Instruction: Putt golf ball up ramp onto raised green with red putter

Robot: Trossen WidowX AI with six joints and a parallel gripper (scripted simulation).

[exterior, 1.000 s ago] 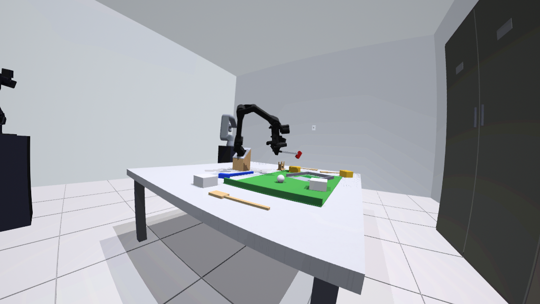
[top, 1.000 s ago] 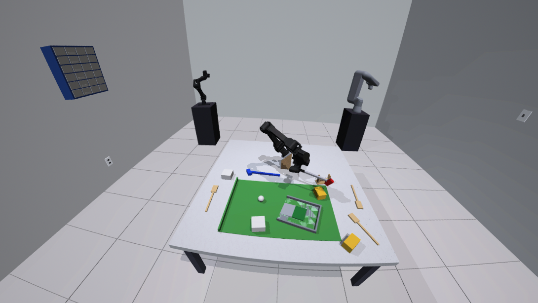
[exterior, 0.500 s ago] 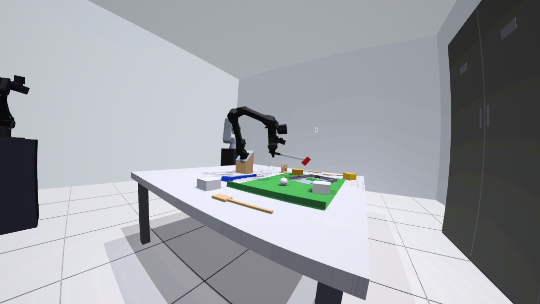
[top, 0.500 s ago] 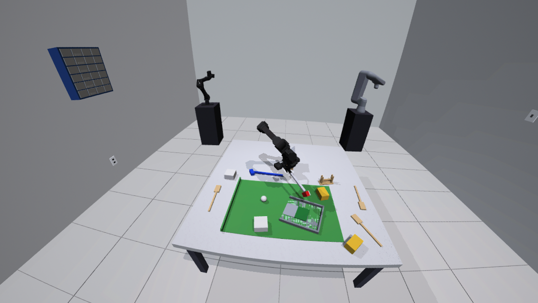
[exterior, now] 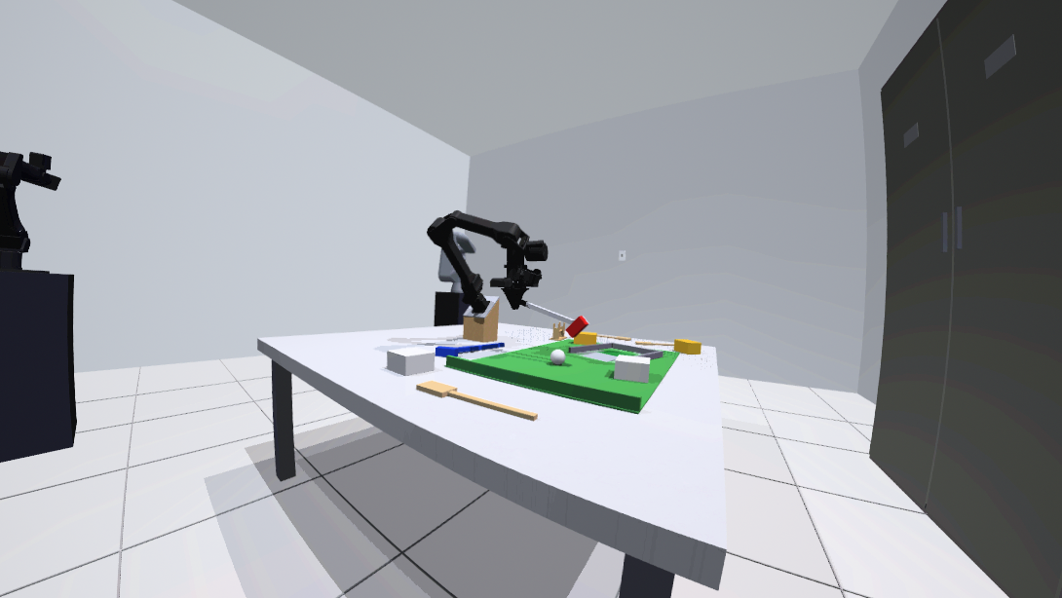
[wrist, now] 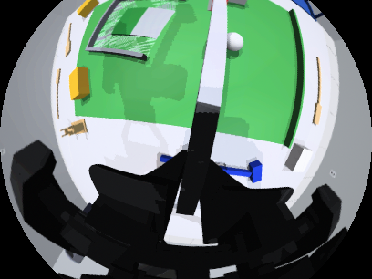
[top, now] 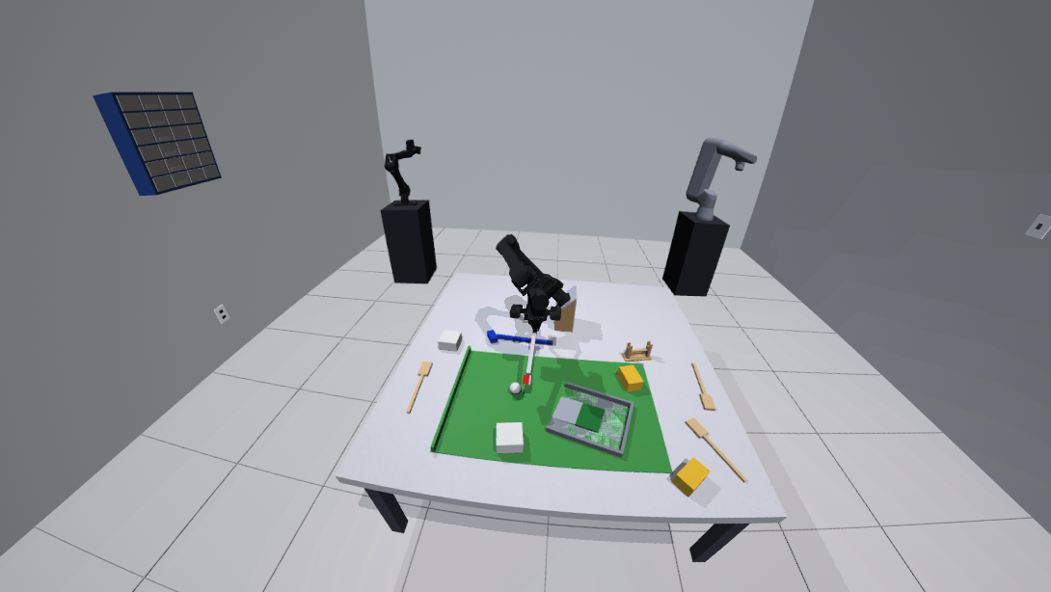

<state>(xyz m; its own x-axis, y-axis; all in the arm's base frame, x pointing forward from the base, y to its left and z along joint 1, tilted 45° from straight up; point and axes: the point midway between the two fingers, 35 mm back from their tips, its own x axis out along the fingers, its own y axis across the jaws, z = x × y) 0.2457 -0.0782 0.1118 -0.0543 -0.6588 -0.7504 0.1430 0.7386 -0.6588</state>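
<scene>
- Top view: the black parallel-jaw hand (top: 534,321) sits just above the middle of the frame, over the far edge of the flat green putting mat (top: 477,412), and is clamped on the upper end of the red-headed putter with a pale shaft (top: 529,360).
- The putter's shaft runs from the hand down the frame, and its small red head (top: 526,379) lies just to the upper right of the white golf ball (top: 515,388); whether the two touch cannot be told from here.
- Exterior view: the red head (exterior: 576,325) hangs in the air, clearly higher than the ball (exterior: 557,356) and to its right, so the putter is lifted off the white surface (exterior: 594,460).
- Wrist view: the shaft (wrist: 210,69) points up the frame, with the ball (wrist: 236,41) just right of it near the top.
- The grey-framed raised green with its grey ramp (top: 590,418) sits to the lower right of the ball in the top view, on the mat.
- A white block (top: 508,437) rests on the mat to the lower left of the raised green, and a yellow block (top: 630,377) stands at the mat's upper right corner.
- A blue putter (top: 518,338) lies on the surface just beyond the mat's far edge, below the hand.
- A tan wooden stand (top: 566,315) is right of the hand.
</scene>
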